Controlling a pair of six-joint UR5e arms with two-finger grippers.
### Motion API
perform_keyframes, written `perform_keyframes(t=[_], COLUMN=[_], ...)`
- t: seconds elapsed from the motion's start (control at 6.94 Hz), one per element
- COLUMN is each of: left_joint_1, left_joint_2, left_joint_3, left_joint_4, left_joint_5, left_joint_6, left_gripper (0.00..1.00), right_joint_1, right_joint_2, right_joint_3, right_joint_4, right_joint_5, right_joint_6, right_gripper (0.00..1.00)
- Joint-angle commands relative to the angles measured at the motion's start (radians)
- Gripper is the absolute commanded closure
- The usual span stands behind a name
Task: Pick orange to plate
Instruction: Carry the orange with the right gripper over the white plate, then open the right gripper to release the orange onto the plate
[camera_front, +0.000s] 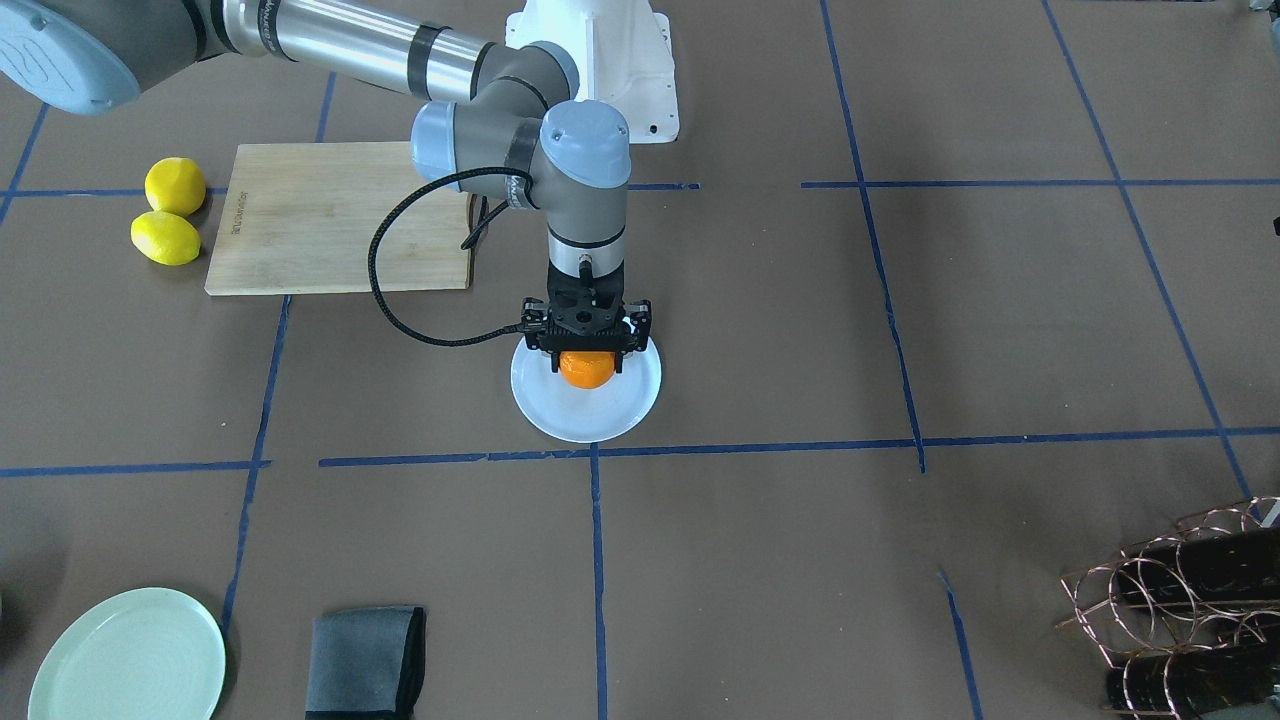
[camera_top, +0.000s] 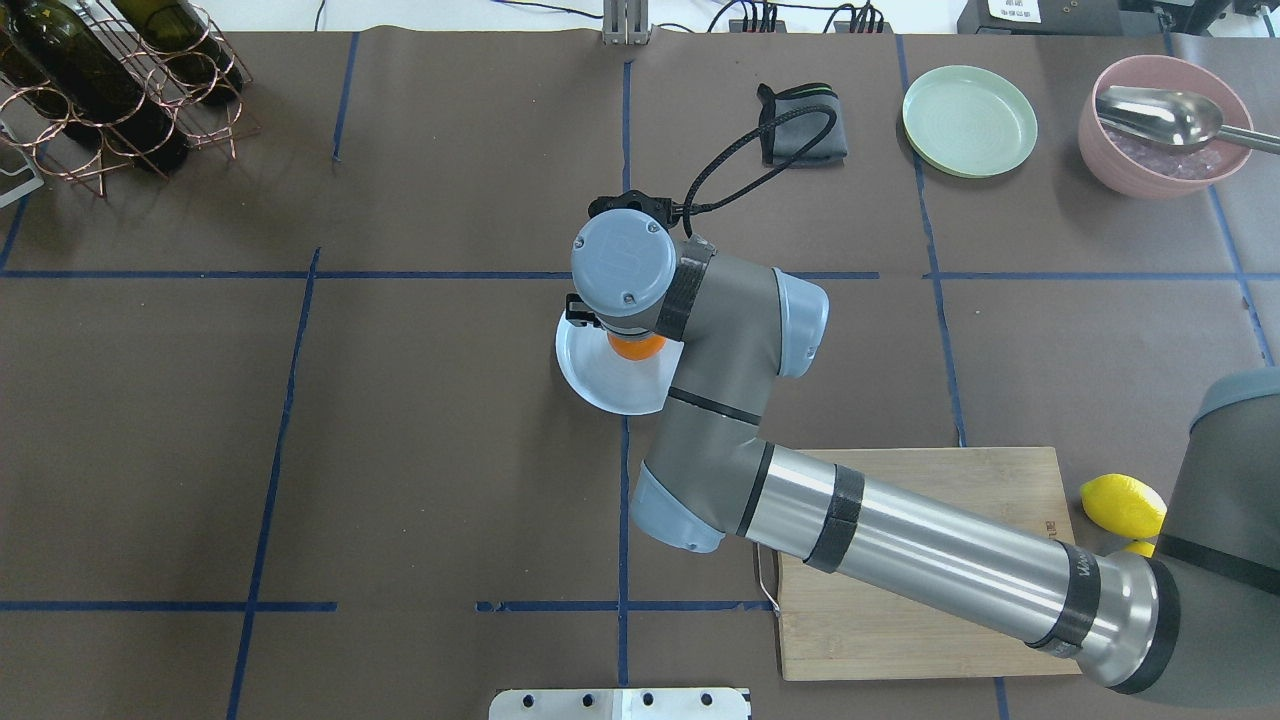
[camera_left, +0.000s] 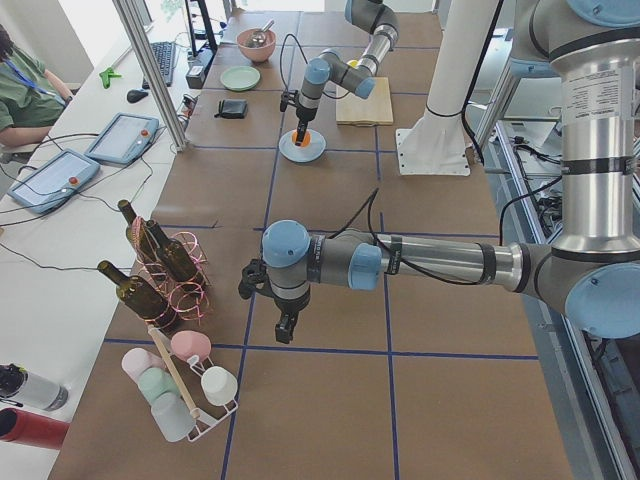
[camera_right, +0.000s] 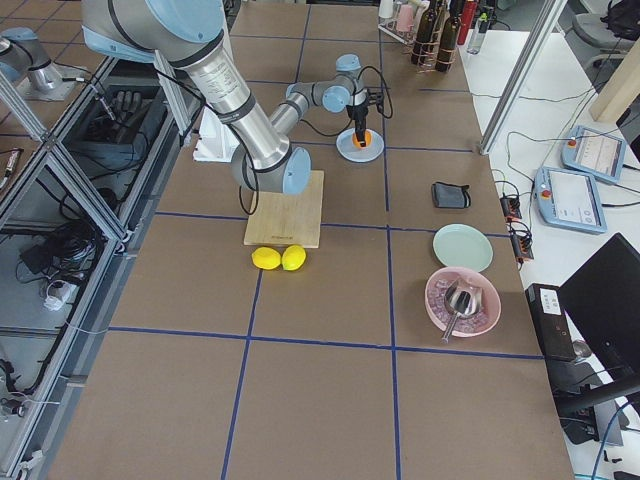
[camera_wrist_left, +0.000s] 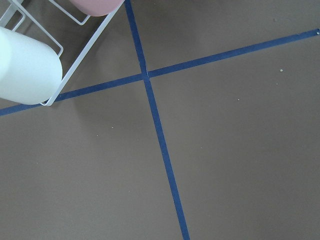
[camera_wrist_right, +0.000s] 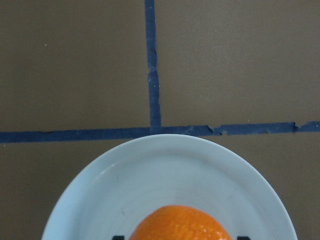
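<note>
- Orange (camera_wrist_right: 182, 222) fills the bottom edge of the right wrist camera's view, closer to a lens than anything else. It is a small bright fruit with pebbled skin, over the middle of the plate (camera_front: 592, 418).
- Right gripper (camera_front: 586, 360) points down at a slight tilt and pinches the orange, one dark finger against each side. Whether the fruit's underside touches the plate I cannot tell.
- Handling, as I judge it: the fruit is light and firm with a little give, and its skin is rough enough to grip. Being round, it could roll on so shallow a plate once let go. The best hold is across its widest middle, with a modest squeeze so it does not bruise.
- Plate: round, white with a bluish tint and a low rim, sitting beside a crossing of blue tape lines. The orange is the only thing over it.
- Left gripper (camera_left: 284, 325) hangs above the table well apart from the plate, near some pastel cups (camera_left: 190, 346). It shows only from the side, so I cannot tell whether its fingers are spread or pressed together.
- Containers farther off: a pink bowl (camera_top: 1150, 185) holds a metal spoon (camera_top: 1165, 115) and something pale and glassy. A pale green plate (camera_top: 968, 120) sits near it. A copper wire rack (camera_top: 220, 120) holds dark wine bottles (camera_top: 95, 95).
- Two yellow lemons (camera_front: 170, 215) lie just beside a wooden cutting board (camera_front: 340, 215). A dark folded cloth (camera_front: 365, 660) lies near the green plate.
</note>
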Motion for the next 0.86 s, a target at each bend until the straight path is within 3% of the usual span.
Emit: perform_keyframes(t=[0.0,0.29,0.43,0.72], left_joint_1=[0.000,0.000,0.000,0.000], left_joint_2=[-0.001,0.000,0.000,0.000], left_joint_3=[-0.001,-0.002,-0.002,-0.002], left_joint_4=[0.000,0.000,0.000,0.006], left_joint_5=[-0.001,-0.003,0.000,-0.006], left_joint_6=[0.000,0.000,0.002,0.003], left_gripper=[0.00,0.00,0.00,0.00], right_joint_1=[0.000,0.043,0.112,0.280], right_joint_2=[0.004,0.027,0.017,-0.059], right_joint_3=[-0.013,0.019,0.089,0.298], right_joint_4=[0.000,-0.006,-0.035,-0.243], right_joint_5=[0.001,0.076,0.181,0.355], right_joint_6=[0.047,0.031,0.017,-0.195], right_gripper=[0.00,0.00,0.00,0.00])
